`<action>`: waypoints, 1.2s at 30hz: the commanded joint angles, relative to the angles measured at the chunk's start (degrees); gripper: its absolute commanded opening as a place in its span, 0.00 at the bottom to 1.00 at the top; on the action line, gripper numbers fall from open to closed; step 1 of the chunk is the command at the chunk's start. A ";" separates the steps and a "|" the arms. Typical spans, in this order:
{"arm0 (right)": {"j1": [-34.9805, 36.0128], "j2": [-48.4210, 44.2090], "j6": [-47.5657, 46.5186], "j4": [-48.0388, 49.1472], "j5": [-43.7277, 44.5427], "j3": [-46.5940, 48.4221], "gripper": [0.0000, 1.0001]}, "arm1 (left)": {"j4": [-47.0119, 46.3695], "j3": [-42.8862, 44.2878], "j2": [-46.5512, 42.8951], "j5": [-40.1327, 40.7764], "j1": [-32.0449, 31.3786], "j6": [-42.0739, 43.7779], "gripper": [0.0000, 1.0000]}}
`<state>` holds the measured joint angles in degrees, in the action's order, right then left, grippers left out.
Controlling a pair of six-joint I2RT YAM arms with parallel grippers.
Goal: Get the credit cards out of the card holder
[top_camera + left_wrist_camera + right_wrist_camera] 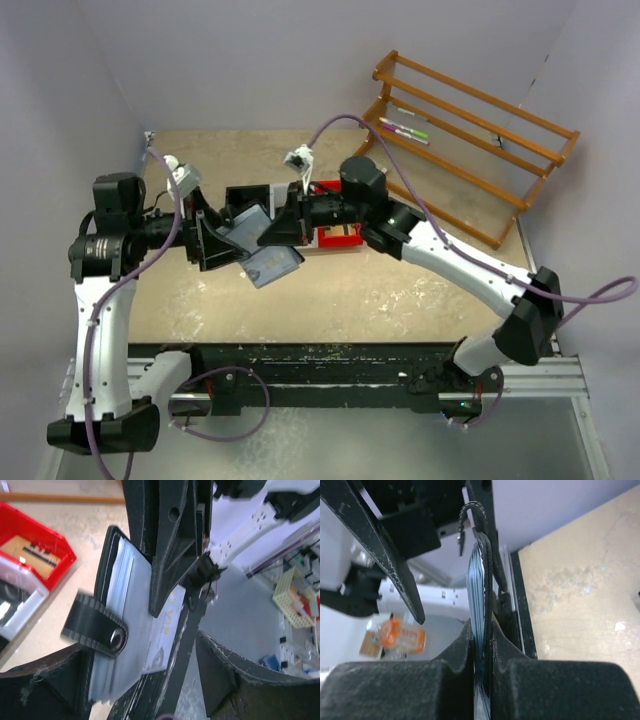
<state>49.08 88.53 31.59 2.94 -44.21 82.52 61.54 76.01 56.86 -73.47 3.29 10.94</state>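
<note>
Right jaws are clamped tight on the unsnapped card holder [95, 622], left jaws spread wide apart either side of it, all up off the desk [400, 290].

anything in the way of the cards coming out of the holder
Possibly the snap strap: its loose end lies across the face of the credit cards. Nothing else visible: the card holder is open and the right gripper's jaws are already shut on the holder.
</note>
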 commanded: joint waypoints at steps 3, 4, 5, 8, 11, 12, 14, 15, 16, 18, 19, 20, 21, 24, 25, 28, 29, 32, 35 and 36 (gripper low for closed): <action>0.31 -10.45 21.65 39.67 18.54 -13.69 0.00 | -36.57 -11.52 -6.11 -7.37 -0.11 -40.38 0.73; 0.66 -10.99 23.03 41.73 20.17 -15.40 0.00 | -42.43 -13.53 -7.11 -7.54 -0.10 -45.80 0.72; 1.12 -11.54 23.78 43.67 21.85 -16.84 0.00 | -47.20 -15.17 -8.00 -7.41 -0.08 -50.95 0.70; 2.77 -13.18 24.21 46.37 27.41 -20.75 0.00 | -51.81 -16.62 -9.59 -5.85 -0.09 -56.89 0.55; 3.79 -13.45 24.23 47.56 29.63 -22.45 0.00 | -51.87 -16.30 -9.57 -4.65 -0.12 -57.98 0.36; 3.89 -13.27 24.17 47.26 29.84 -22.49 0.00 | -51.83 -16.30 -9.37 -4.44 -0.08 -58.42 0.28; 4.00 -13.28 23.84 46.75 29.79 -22.58 0.00 | -51.55 -16.26 -8.87 -4.17 -0.10 -59.13 0.13; 4.01 -13.36 23.51 46.28 29.87 -22.66 0.00 | -51.01 -16.13 -8.46 -4.14 -0.08 -59.13 0.07; 4.01 -13.52 23.01 44.89 29.83 -22.47 0.00 | -50.28 -15.84 -8.11 -4.20 -0.07 -58.95 0.01; 3.73 -13.29 22.93 41.35 25.72 -21.52 0.09 | -48.07 -15.26 -7.42 -4.35 -0.12 -57.74 0.00; 2.99 -13.18 22.29 39.19 23.79 -20.73 0.18 | -46.96 -14.81 -7.08 -4.58 -0.10 -56.79 0.00; 2.24 -12.92 21.13 37.12 21.36 -19.85 0.25 | -45.59 -14.20 -6.77 -4.84 -0.12 -55.76 0.00; 1.14 -12.38 20.05 34.72 18.41 -18.68 0.35 | -44.08 -13.55 -6.54 -5.12 -0.13 -54.36 0.00; -2.87 -9.11 18.17 28.99 4.69 -14.11 0.52 | -39.35 -11.31 -5.84 -5.57 -0.11 -49.50 0.00; -4.14 -7.03 17.34 26.90 -2.06 -12.36 0.54 | -37.44 -10.38 -5.40 -5.85 -0.12 -46.75 0.00; -6.51 -3.35 12.26 17.40 -11.99 -6.30 0.56 | -27.20 -6.61 -3.56 -6.47 -0.12 -38.23 0.00; -6.79 -2.61 9.65 13.56 -13.28 -4.28 0.56 | -24.17 -4.80 -2.92 -6.65 -0.12 -35.17 0.00; -7.25 -0.57 3.24 4.89 -16.58 1.30 0.56 | -16.14 -1.66 -1.24 -6.16 -0.12 -27.23 0.00; -7.65 2.71 -0.26 -1.58 -20.09 7.87 0.52 | -11.98 -0.25 -0.43 -5.30 -0.15 -21.83 0.00; -7.80 3.69 -0.90 -2.89 -21.24 9.73 0.50 | -10.13 0.61 -0.02 -4.83 -0.18 -19.77 0.00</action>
<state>41.85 90.30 38.57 10.81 -55.81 84.90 43.22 71.77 56.47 -77.34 3.29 -20.56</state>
